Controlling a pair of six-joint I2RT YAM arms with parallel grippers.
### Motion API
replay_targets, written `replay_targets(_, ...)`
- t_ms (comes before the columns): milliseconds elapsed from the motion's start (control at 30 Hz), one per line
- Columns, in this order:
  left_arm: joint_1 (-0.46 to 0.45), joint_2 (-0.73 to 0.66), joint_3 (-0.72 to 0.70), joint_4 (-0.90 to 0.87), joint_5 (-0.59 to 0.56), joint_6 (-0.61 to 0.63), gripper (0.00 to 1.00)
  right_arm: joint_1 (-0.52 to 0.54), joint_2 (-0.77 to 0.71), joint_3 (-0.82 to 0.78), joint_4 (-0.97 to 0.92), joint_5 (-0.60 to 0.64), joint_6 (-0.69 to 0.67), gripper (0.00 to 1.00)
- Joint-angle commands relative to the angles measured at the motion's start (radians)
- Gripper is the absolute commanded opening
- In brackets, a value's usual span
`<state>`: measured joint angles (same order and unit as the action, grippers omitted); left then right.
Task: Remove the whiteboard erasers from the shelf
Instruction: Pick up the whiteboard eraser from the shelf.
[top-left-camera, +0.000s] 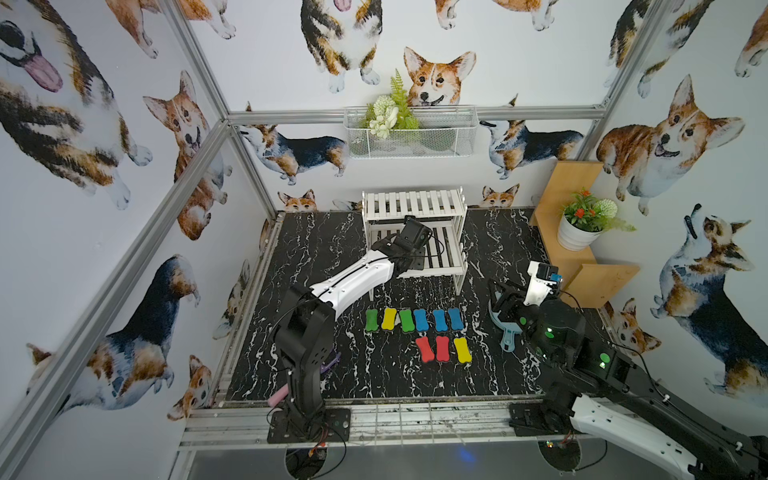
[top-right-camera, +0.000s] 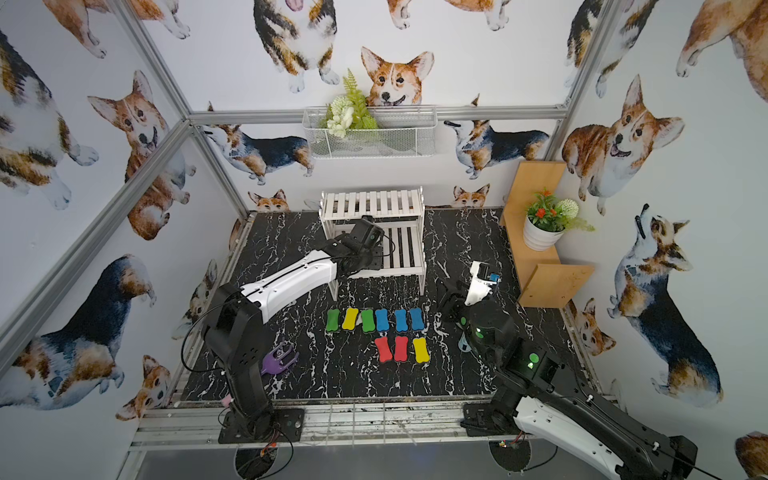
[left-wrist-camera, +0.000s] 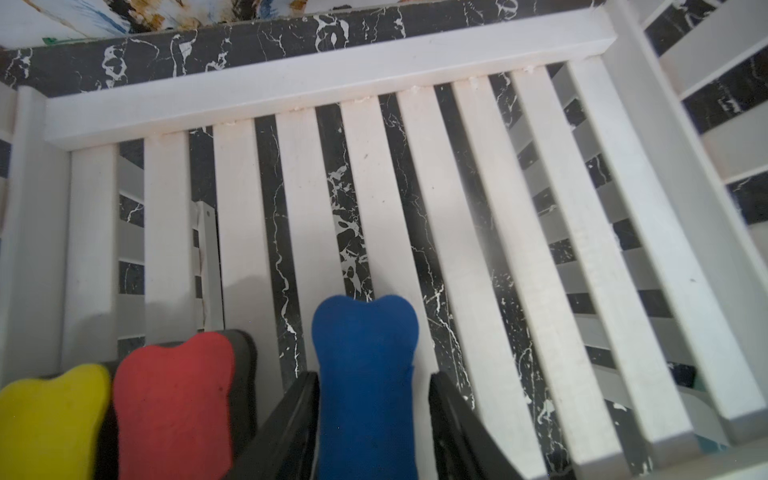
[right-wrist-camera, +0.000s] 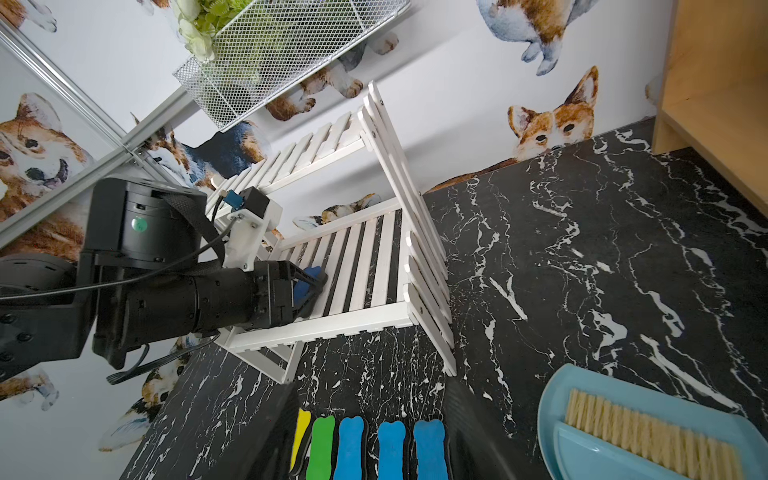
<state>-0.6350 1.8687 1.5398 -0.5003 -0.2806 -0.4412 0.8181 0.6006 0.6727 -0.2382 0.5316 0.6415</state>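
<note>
The white slatted shelf (top-left-camera: 415, 203) stands at the back of the black marble table. On its lower tier lie a blue eraser (left-wrist-camera: 365, 374), a red eraser (left-wrist-camera: 174, 407) and a yellow eraser (left-wrist-camera: 50, 424) side by side. My left gripper (left-wrist-camera: 374, 374) reaches into that tier and straddles the blue eraser (right-wrist-camera: 311, 274). One finger touches it and a thin gap shows at the other. Several erasers (top-left-camera: 413, 320) lie in a row on the table in front, with three more (top-left-camera: 442, 349) nearer. My right gripper (right-wrist-camera: 371, 384) hangs open to the right of that row, holding nothing.
A light-blue dustpan with brush (right-wrist-camera: 648, 432) lies right of the eraser rows. A tan stepped stand (top-left-camera: 582, 249) with a potted plant (top-left-camera: 577, 232) fills the right back corner. A wire basket (top-left-camera: 411, 133) hangs on the back wall. A purple object (top-right-camera: 278, 359) lies by the left arm's base.
</note>
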Motion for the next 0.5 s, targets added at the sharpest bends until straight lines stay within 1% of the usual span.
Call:
replay_targets(0,0.002,0.006,0.009,-0.011,-0.017,0.006,0.46,0.000,0.005,0.012,0.020,0.025,-0.020,0.62)
replay_targets(100,0.002,-0.004,0.018,-0.013,-0.018,-0.002,0.37,0.000,0.005,0.018,0.020,0.032,-0.023,0.62)
replay_targets(200,0.000,-0.042,0.026,-0.023,-0.015,-0.022,0.35,0.000,0.007,0.022,0.014,0.039,-0.018,0.62)
replay_targets(267,-0.004,-0.092,0.006,-0.028,-0.017,-0.045,0.35,0.000,0.011,0.022,0.012,0.038,-0.010,0.62)
replay_targets(367,-0.027,-0.201,-0.091,-0.017,-0.021,-0.093,0.35,0.000,0.026,0.018,0.018,0.030,0.004,0.62)
replay_targets(467,-0.075,-0.336,-0.217,-0.025,-0.042,-0.158,0.35,-0.001,0.053,0.011,0.039,0.013,0.000,0.62)
